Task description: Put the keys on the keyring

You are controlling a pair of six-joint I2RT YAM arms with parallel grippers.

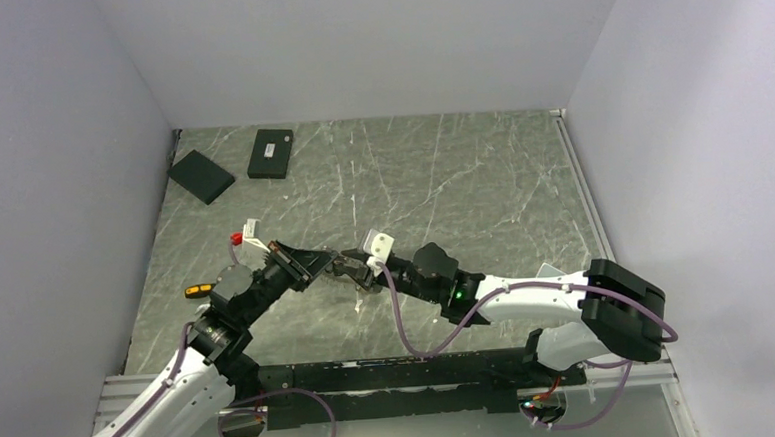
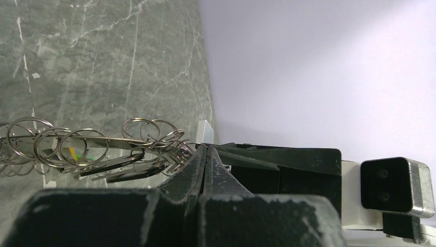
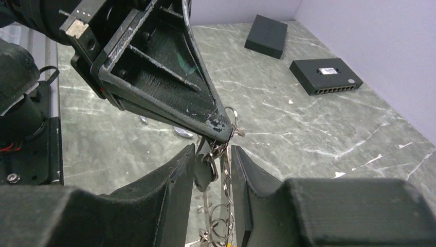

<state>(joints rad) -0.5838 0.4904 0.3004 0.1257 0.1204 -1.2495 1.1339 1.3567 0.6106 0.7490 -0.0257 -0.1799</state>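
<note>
The keyring shows as a bunch of thin metal rings (image 2: 77,146) with dark flat keys (image 2: 118,167) and a green-yellow tag (image 2: 77,153), held above the table between my two grippers (image 1: 351,270). My left gripper (image 2: 205,150) is shut, its tips pinching a ring at the end of the bunch; its tip also shows in the right wrist view (image 3: 220,127). My right gripper (image 3: 213,159) is open, its fingers (image 3: 180,175) straddling a dark key (image 3: 204,172) and the chain of rings (image 3: 221,226) without clamping them. The brass piece is not visible.
Two flat black boxes (image 1: 201,175) (image 1: 271,152) lie at the far left of the marble table (image 1: 482,183); they also show in the right wrist view (image 3: 267,35) (image 3: 325,75). A yellow-black item (image 1: 200,289) lies left of the left arm. Silver pieces (image 3: 184,133) lie under the grippers.
</note>
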